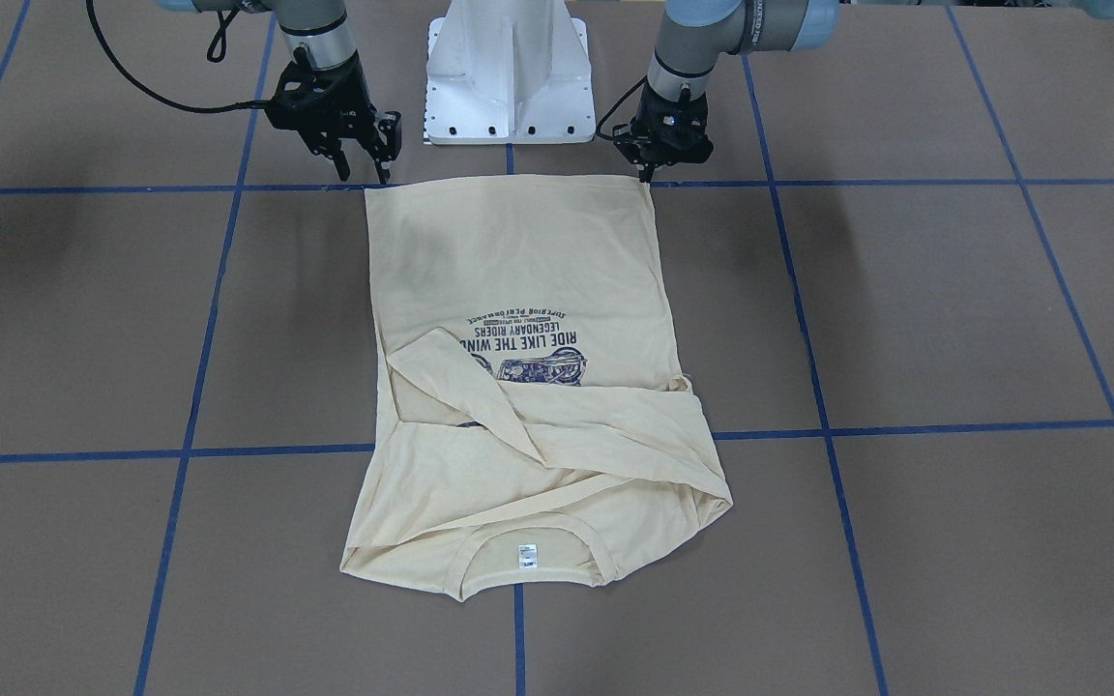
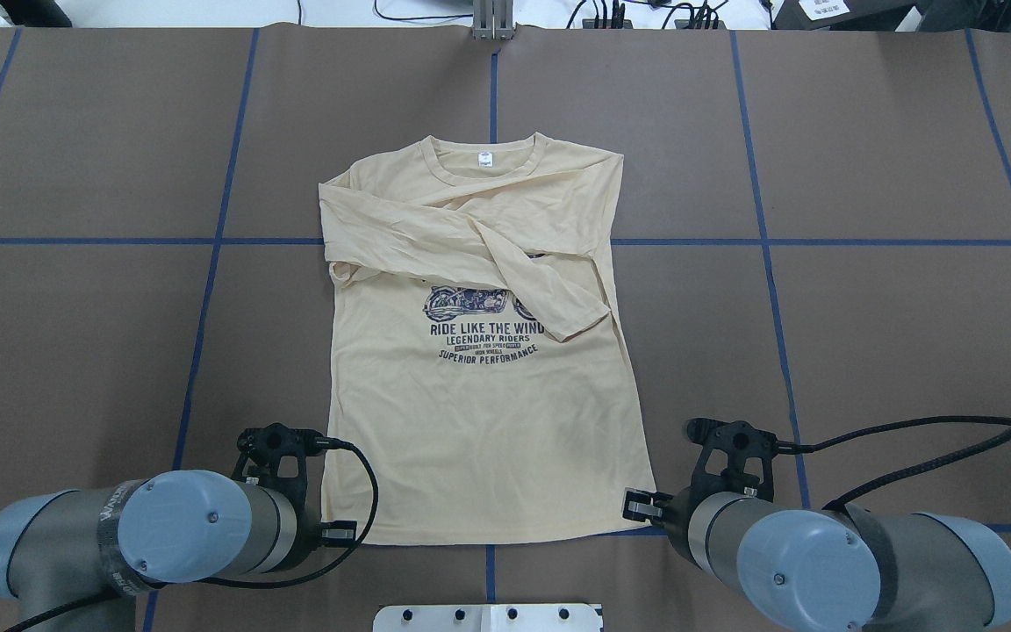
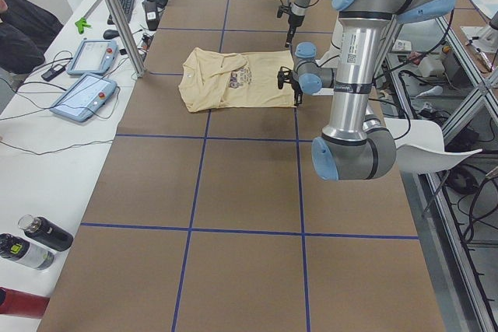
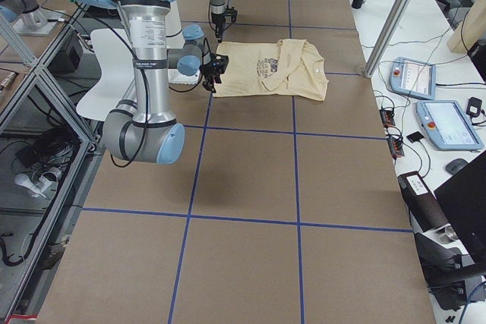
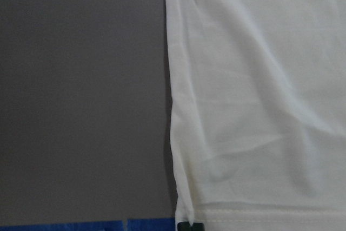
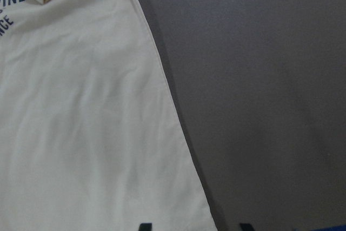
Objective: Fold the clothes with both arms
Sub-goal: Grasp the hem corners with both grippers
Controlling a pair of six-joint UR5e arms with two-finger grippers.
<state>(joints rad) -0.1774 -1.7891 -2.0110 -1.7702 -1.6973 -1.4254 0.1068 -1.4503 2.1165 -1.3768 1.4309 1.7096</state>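
Note:
The cream-yellow T-shirt (image 1: 518, 261) lies flat on the brown table, print side up. Its neck label (image 2: 485, 159) is at the far end and both sleeves (image 2: 470, 250) are folded across the chest. My left gripper (image 1: 648, 174) is down at one hem corner. In the left wrist view its tips (image 5: 189, 225) are pressed together on the hem edge of the shirt (image 5: 254, 106). My right gripper (image 1: 362, 174) stands open at the other hem corner. Its two fingertips (image 6: 145, 225) straddle the edge of the cloth (image 6: 81, 133).
The white pedestal base (image 1: 509, 77) stands just behind the hem, between the arms. Blue tape lines (image 1: 808, 184) grid the table. Two teach pendants (image 3: 85, 91) and some bottles (image 3: 31, 242) lie on a white table beyond the far table edge.

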